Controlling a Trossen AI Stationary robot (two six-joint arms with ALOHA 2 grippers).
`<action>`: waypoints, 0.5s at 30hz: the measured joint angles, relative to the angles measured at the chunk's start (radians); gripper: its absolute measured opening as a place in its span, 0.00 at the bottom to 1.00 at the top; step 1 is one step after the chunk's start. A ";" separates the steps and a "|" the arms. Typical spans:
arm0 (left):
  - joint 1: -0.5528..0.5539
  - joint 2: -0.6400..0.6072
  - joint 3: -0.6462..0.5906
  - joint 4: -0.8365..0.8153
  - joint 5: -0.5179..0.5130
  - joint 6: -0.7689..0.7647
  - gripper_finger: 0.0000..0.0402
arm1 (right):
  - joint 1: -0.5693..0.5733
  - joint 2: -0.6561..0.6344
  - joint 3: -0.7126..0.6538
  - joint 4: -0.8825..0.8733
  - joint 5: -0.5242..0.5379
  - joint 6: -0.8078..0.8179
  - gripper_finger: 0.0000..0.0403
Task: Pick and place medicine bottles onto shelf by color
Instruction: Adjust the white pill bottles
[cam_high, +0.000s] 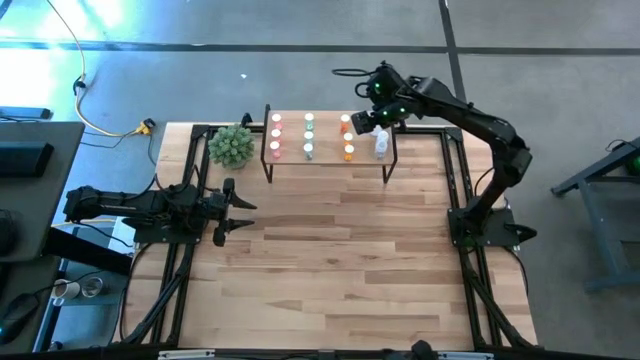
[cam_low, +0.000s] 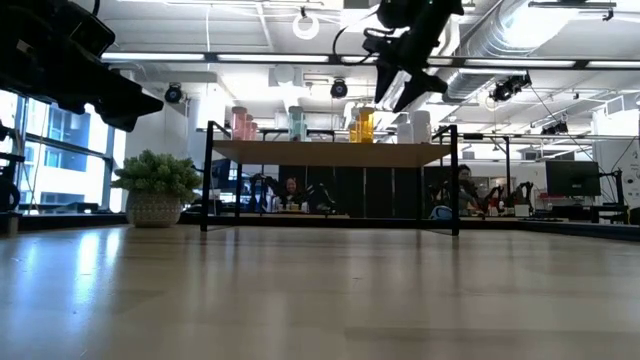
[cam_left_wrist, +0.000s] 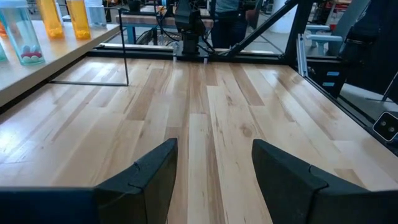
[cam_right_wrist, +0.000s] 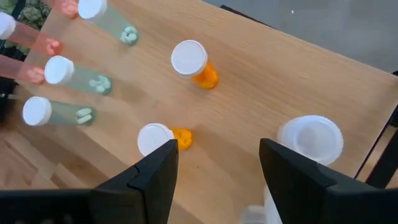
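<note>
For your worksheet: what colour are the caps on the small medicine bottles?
White caps, clearest in the right wrist view.

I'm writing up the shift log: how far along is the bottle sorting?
Nearly finished, it seems. The small wooden shelf on black legs holds pink, green, orange and clear white-capped bottles in colour columns. The right gripper hangs open over the clear ones, holding nothing. The left gripper waits open, raised over the table's left. No bottles show on the tabletop.

No text, label, brand, number or sign can be read on anything here.
</note>
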 joint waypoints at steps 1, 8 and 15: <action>0.000 0.000 0.000 0.000 0.000 0.000 0.49 | 0.000 0.005 0.000 0.000 0.000 0.010 0.54; 0.000 0.000 0.000 0.000 0.000 -0.001 0.49 | 0.000 0.037 0.000 0.000 0.000 0.014 0.54; 0.000 0.000 0.000 0.000 0.000 0.000 0.49 | -0.005 0.037 0.000 -0.006 0.009 0.036 0.54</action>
